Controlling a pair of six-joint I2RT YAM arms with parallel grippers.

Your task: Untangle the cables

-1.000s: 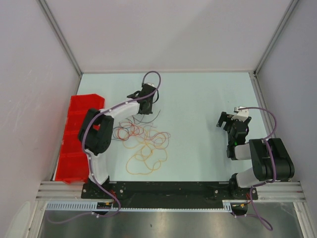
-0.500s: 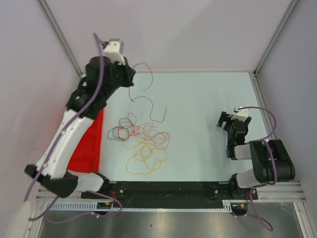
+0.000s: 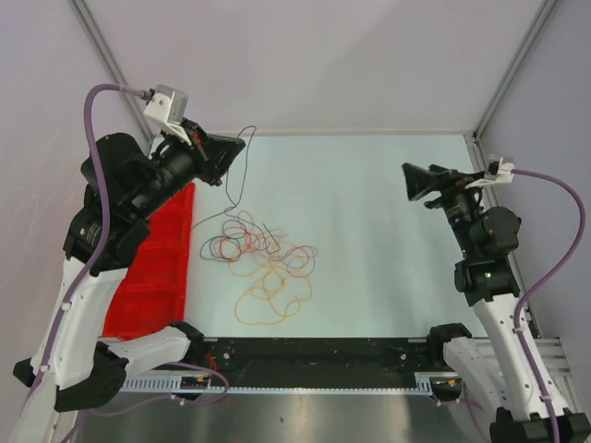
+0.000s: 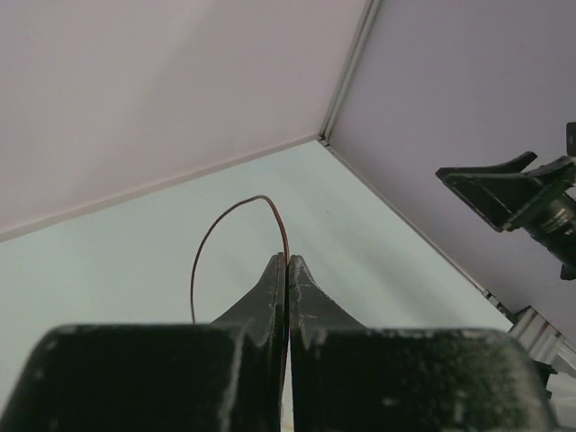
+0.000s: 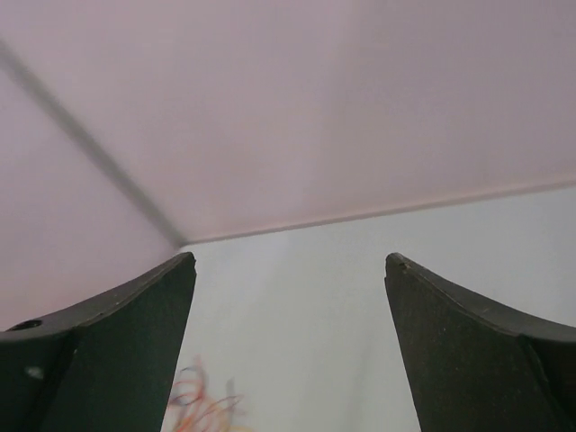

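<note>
Left fingers are pinched tight on one dark cable, held high up and to the rear-left of the tangle. The left wrist view shows the wire coming out between the closed tips and arching over. From there it hangs down and trails into the rear edge of the tangle, with its low end apparently among the loops. The high hold is probably meant to draw this strand up and out of the pile instead of dragging the whole pile sideways.

The rest of the cables (orange, red, some blue-purple) sit in one curly heap on the desk, front of centre. The orange loops lie on the near side of the tangle.

Right fingers are spread wide and hold nothing. They sit well to the right of the tangle, raised and pointing level at the back wall, and look ready to pin or take a second strand.

Red bins are on the left of the tangle, probably the drop spot for freed cables.

Judgement: early in the task, one strand partly out and the heap mostly knotted. The risk is that the strand snags and lifts neighbouring loops.
</note>
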